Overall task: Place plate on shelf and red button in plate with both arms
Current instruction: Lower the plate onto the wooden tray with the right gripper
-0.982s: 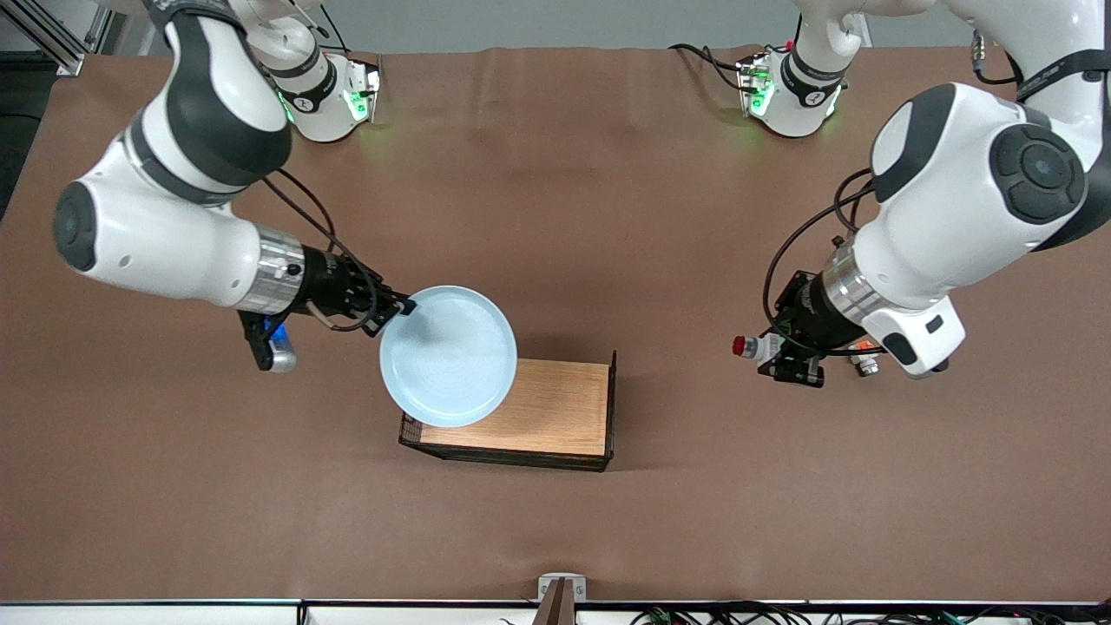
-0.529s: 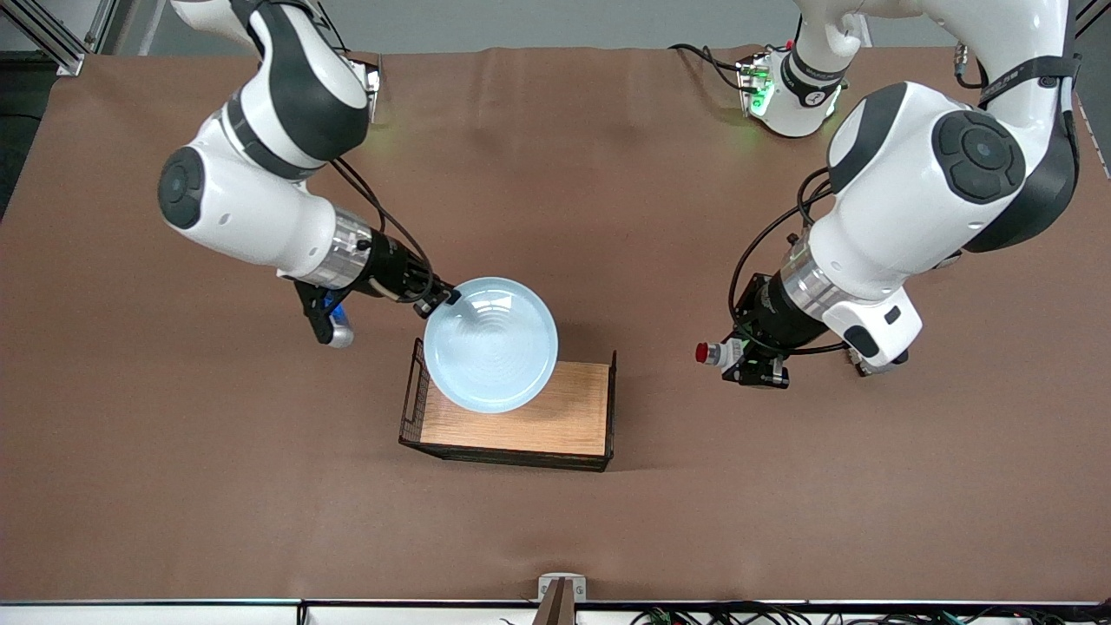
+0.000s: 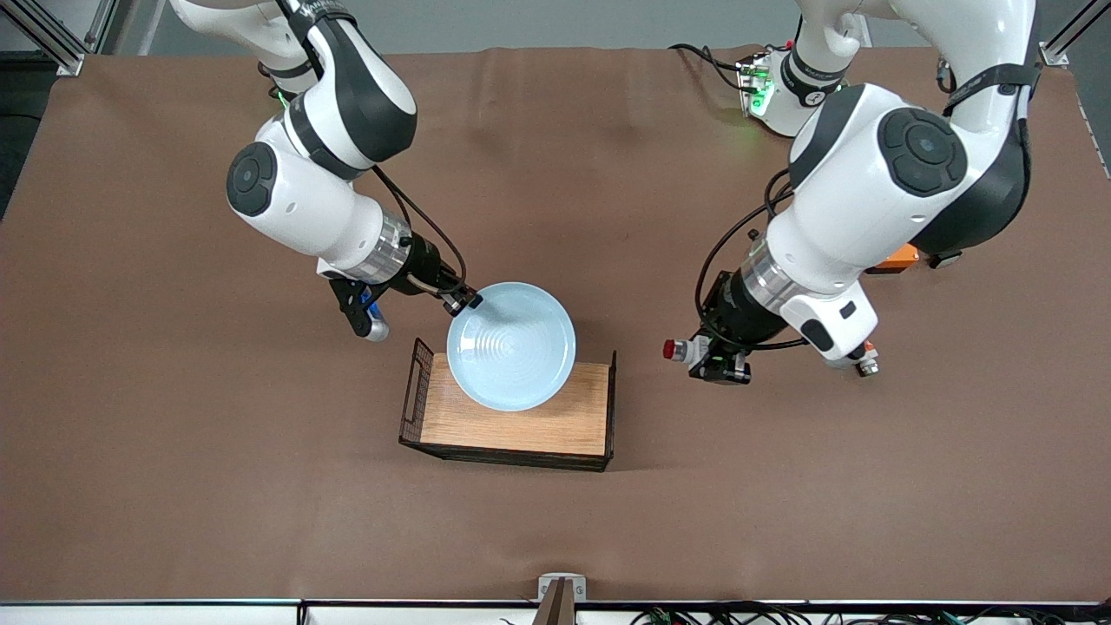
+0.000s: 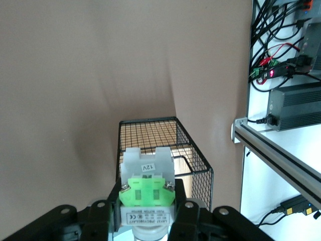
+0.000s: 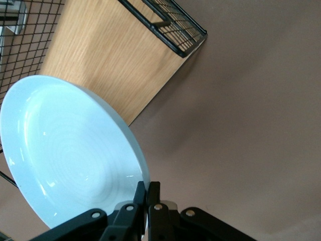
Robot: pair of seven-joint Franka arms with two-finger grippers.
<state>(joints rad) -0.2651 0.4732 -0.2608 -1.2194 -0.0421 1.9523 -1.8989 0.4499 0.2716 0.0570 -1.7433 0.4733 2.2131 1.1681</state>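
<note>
The pale blue plate (image 3: 512, 345) hangs tilted over the wooden tray (image 3: 555, 425), over the tray's middle. My right gripper (image 3: 464, 301) is shut on the plate's rim. In the right wrist view the plate (image 5: 70, 150) is pinched between the fingers of that gripper (image 5: 148, 193), with the tray's wood (image 5: 105, 55) below. My left gripper (image 3: 699, 354) is shut on the red button (image 3: 681, 350) and holds it above the table beside the tray's end toward the left arm. In the left wrist view the button's green block (image 4: 147, 193) sits between the jaws of the left gripper (image 4: 147, 213), and the tray's wire end (image 4: 193, 150) is ahead.
An orange box (image 3: 894, 258) lies by the left arm's elbow. A small part with an orange-red block (image 3: 865, 365) lies on the cloth under the left wrist. The tray has black wire mesh walls at both ends. The left wrist view shows the table's metal edge rail (image 4: 271, 155).
My right arm has carried the plate from beside the tray to over it. My left arm has carried the red button toward the tray.
</note>
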